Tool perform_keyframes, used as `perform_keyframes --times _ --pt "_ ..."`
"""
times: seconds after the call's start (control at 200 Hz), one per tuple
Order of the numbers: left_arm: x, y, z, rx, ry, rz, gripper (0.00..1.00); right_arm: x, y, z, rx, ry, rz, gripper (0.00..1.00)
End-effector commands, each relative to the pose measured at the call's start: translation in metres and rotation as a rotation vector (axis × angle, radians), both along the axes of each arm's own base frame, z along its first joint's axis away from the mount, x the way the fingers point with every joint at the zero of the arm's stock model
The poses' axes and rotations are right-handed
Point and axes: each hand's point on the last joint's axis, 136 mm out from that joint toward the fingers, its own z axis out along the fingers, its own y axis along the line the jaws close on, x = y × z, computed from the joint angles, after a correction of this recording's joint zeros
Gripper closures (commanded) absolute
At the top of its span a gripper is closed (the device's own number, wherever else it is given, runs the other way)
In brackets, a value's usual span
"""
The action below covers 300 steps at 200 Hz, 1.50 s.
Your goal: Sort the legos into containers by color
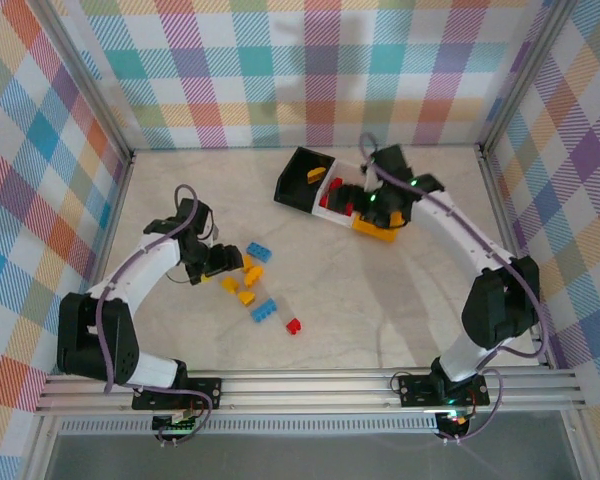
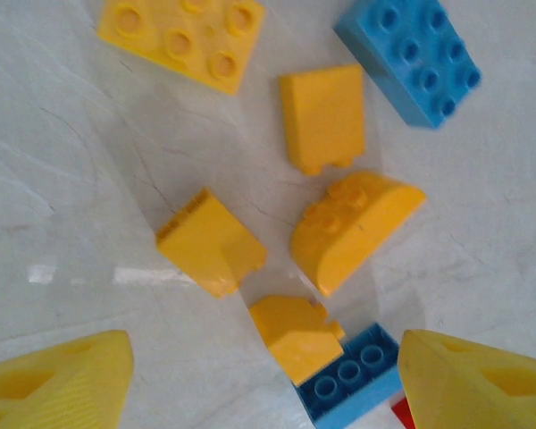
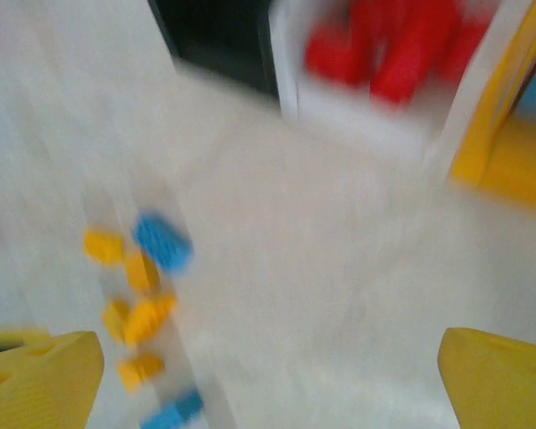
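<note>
Loose legos lie at the table's middle left: several yellow ones [image 1: 246, 296], two blue [image 1: 259, 251] and one red [image 1: 293, 325]. My left gripper [image 1: 235, 268] hovers open just above them. In the left wrist view a yellow brick [image 2: 295, 335] and a blue brick [image 2: 353, 380] lie between its yellow fingertips [image 2: 54, 384]. The containers stand at the back: a black bin [image 1: 298, 165] holding a yellow brick, a white bin [image 1: 332, 213] with red bricks and an orange-yellow bin [image 1: 375, 230]. My right gripper [image 1: 363, 207] hangs open over them, nothing between its fingers [image 3: 500, 375].
The right wrist view is blurred by motion; it shows the white bin's red bricks [image 3: 384, 45], the orange-yellow bin [image 3: 509, 134] and the loose pile [image 3: 143, 295]. Checked walls and metal rails [image 1: 310, 385] close in the table.
</note>
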Motion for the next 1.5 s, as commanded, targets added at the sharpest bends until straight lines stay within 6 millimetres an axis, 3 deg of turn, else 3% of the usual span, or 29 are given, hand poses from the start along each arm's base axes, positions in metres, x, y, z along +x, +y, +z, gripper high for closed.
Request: perform_keyframes --times 0.0,0.115,0.25,0.42,0.685,1.15,1.495 --pt "0.02 0.012 -0.002 0.0 0.014 0.098 0.22 -0.044 0.016 0.001 0.039 0.08 0.043 0.04" --pt "0.04 0.014 -0.01 0.019 0.04 0.102 0.22 -0.06 0.024 -0.007 0.007 0.088 0.077 0.04" --pt "0.059 0.017 -0.02 0.071 0.063 0.025 0.22 -0.062 0.025 -0.008 0.003 0.091 0.073 0.03" --pt "0.069 0.03 -0.029 0.18 0.101 -0.086 0.21 -0.06 0.025 -0.009 -0.011 0.086 0.081 0.01" --pt "0.081 0.026 -0.046 0.179 0.12 -0.201 0.21 -0.058 0.031 -0.016 -0.006 0.115 0.103 0.01" --pt "0.088 0.024 -0.076 0.179 0.182 -0.219 0.22 -0.055 0.036 -0.023 -0.007 0.15 0.106 0.02" --pt "0.07 0.022 -0.084 0.154 0.214 -0.207 0.39 -0.052 0.038 -0.03 -0.013 0.158 0.108 0.03"
